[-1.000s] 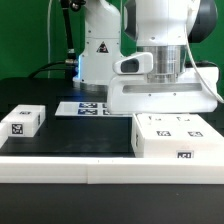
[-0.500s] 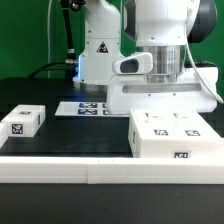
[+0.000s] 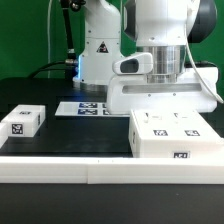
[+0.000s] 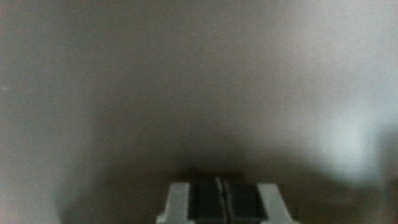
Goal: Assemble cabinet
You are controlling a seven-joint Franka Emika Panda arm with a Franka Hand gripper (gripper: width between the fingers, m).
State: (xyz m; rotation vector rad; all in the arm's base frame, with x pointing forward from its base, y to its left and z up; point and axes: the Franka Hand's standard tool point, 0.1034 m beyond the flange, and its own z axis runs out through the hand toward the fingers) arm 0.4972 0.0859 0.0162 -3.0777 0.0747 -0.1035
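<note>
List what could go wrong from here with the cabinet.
1. In the exterior view the gripper reaches down behind the cabinet. Its jaws look shut on nothing, and the wrist view shows only a blurred surface up close. A blind shove could therefore skew the cabinet.
2. The cabinet appears close to the white front ledge, so a push that way may jam it there.

The cabinet (image 3: 175,137) sits on the table (image 3: 85,135) at the lower right of the exterior view. A small box (image 3: 22,120) lies well apart at the left edge. Between them, farther back, lies the marker board (image 3: 88,107). The robot arm (image 3: 160,50) rises just behind the cabinet.
</note>
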